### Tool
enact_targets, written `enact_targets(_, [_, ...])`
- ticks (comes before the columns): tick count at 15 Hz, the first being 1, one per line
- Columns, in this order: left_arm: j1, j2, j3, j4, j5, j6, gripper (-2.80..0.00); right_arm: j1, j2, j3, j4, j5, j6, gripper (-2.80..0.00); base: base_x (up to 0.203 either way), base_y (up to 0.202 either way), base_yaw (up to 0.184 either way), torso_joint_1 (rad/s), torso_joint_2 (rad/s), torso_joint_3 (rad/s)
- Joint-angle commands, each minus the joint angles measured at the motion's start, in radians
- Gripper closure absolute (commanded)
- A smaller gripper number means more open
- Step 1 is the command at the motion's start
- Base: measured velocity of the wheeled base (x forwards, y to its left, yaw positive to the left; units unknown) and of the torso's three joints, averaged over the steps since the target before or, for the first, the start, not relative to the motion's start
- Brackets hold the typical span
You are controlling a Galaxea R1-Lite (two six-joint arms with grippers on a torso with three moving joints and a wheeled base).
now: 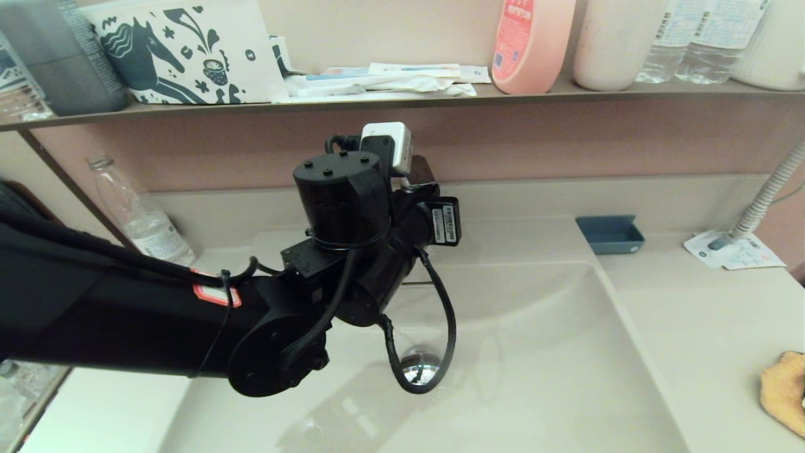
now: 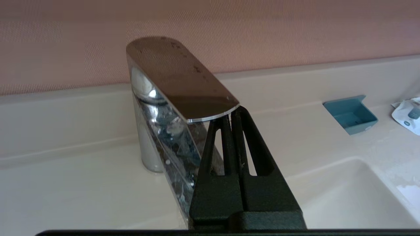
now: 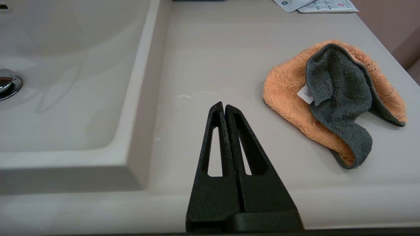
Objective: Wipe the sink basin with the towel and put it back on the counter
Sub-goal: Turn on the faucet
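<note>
The right pincer (image 3: 224, 108) hangs over the tabletop (image 3: 210, 59) with its 2 fingers pressed together, holding nothing. The towel (image 3: 331, 101) lies crumpled on the tabletop near it, not touching, orange with a grey fold on top. The sink basin (image 3: 65, 82) shows its chrome drain plug (image 3: 8, 83).

Fluffy cloth towel (image 3: 331, 98), glossy chrome faucet (image 2: 170, 108), smooth cream counter (image 3: 229, 59), matt black hand (image 3: 224, 106).

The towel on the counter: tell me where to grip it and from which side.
Likely best: pinch the raised dark grey fold atop the towel, coming straight down with the right gripper. It lies crumpled on the counter, so flat edges offer little to catch.
</note>
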Motion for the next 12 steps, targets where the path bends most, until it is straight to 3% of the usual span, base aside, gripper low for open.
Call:
enact_targets(1, [0.005, -0.007, -0.011, -0.005, 0.001, 0.012, 0.00, 0.000, 0.000, 0.000, 0.000, 0.000, 0.000, 0.00, 0.000, 0.000, 0.000, 0.000, 0.00, 0.000])
enact_targets(12, [0.030, -0.055, -0.035, 0.010, -0.013, 0.038, 0.00, 0.000, 0.000, 0.000, 0.000, 0.000, 0.000, 0.00, 0.000, 0.000, 0.000, 0.000, 0.00, 0.000])
